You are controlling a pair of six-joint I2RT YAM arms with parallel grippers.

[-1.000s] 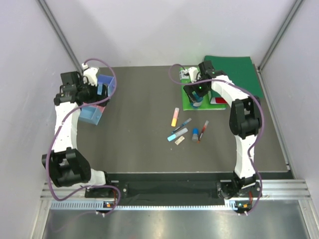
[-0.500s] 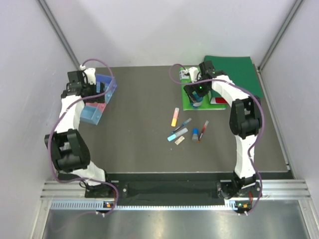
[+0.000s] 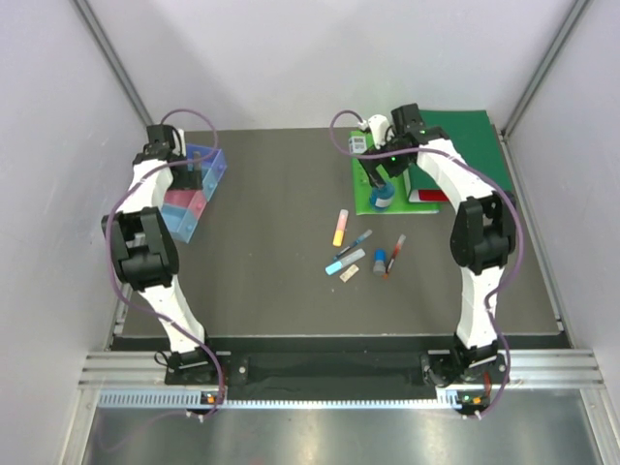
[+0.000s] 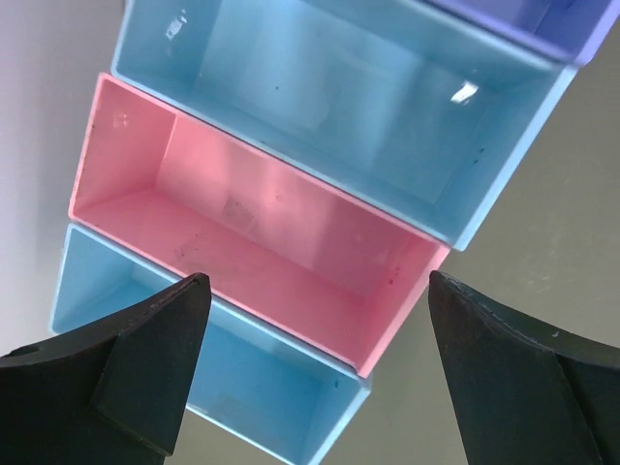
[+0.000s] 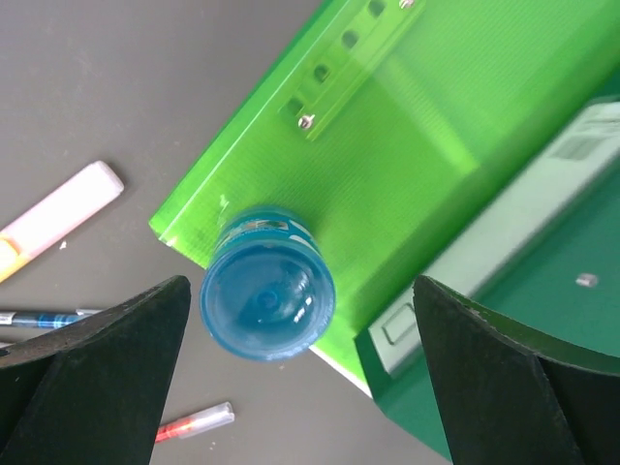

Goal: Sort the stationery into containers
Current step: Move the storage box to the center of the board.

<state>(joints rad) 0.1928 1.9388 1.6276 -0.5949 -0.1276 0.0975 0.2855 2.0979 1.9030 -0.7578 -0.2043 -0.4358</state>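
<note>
My left gripper (image 3: pixel 186 170) over the bins (image 3: pixel 182 225), my right gripper (image 3: pixel 380 182) over the round blue bottle (image 3: pixel 384 198), left wrist view, jaws wide apart, empty, pink bin (image 4: pixel 252 232) directly below, right wrist view, jaws wide apart, empty, bottle below on green binder (image 5: pixel 387 145) edge

In the left wrist view the purple bin (image 4: pixel 528 17) is cut off by the top edge. The blue bin (image 4: pixel 252 397) at the bottom is partly hidden behind the left fingers (image 4: pixel 145 358). In the right wrist view the highlighter (image 5: pixel 60 215) runs off the left edge, and the red pen (image 5: pixel 194 422) perhaps continues under a right finger (image 5: pixel 87 368).
</note>
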